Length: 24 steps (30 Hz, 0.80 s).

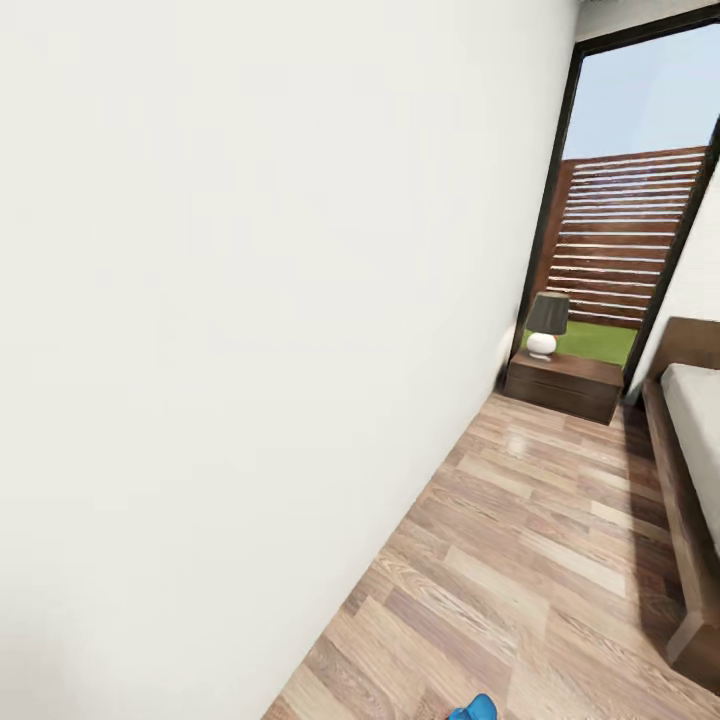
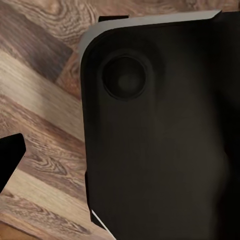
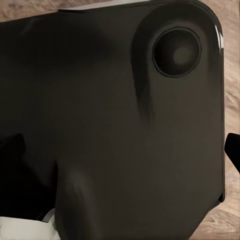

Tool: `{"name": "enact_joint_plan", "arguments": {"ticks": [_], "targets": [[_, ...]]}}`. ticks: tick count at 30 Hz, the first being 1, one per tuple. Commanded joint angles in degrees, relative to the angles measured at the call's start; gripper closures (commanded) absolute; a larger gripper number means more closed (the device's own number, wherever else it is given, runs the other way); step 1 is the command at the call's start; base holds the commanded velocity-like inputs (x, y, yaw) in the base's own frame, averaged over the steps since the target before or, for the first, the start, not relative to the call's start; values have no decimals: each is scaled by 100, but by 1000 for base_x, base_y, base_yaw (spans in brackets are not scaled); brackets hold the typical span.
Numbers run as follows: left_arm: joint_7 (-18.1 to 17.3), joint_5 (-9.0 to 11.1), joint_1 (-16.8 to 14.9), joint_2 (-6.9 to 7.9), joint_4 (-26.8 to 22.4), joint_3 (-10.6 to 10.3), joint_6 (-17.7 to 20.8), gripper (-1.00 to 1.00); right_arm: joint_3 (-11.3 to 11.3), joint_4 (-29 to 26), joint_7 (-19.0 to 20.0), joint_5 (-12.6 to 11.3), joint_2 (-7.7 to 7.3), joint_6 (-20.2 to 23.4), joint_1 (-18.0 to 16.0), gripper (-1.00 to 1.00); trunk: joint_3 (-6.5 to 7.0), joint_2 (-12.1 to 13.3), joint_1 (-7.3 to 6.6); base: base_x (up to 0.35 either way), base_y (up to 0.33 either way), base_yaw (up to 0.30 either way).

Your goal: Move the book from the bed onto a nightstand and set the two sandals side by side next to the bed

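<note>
Head view, tilted. A plain white wall (image 1: 230, 330) takes the left and centre. A strip of light wood-plank floor (image 1: 530, 560) runs along its foot toward the far end of the bedroom.

At the far end of that strip, against the wall, stands the nightstand (image 1: 563, 382), low, dark reddish-brown. A lamp (image 1: 546, 325) sits on its top toward the wall-side edge: dark shade, round white base. Behind it, a tall dark-framed window (image 1: 620, 190) shows a slatted wooden fence (image 1: 625, 240), a band of grass and pale sky.

The bed (image 1: 690, 480) enters at the right edge: dark wooden side rail running along the floor, white mattress above it, headboard end near the window. No book can be made out on the part of the mattress shown.

At the bottom edge of the floor, a small bright blue object (image 1: 474, 710), cut off; what it is cannot be told.

Both wrist views look onto dark robot body (image 2: 160, 145) over plank floor. Pincer state, left and right: cannot tell.
</note>
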Motion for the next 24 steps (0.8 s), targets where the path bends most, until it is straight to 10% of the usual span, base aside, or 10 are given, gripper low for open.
{"name": "enact_joint_plan", "arguments": {"ticks": [1,24], "targets": [[-1,-4,-2,1,-6,-8,-22,-100,-55,5,7,-6,1,-21,-5,-100,-6,-3,0,0,0,-286],[0,-5,7,-7,-23,14,-31,-100,-131,-68,2,-13,58,-22,-5,-100,-6,-3,0,0,0,-294]]}}
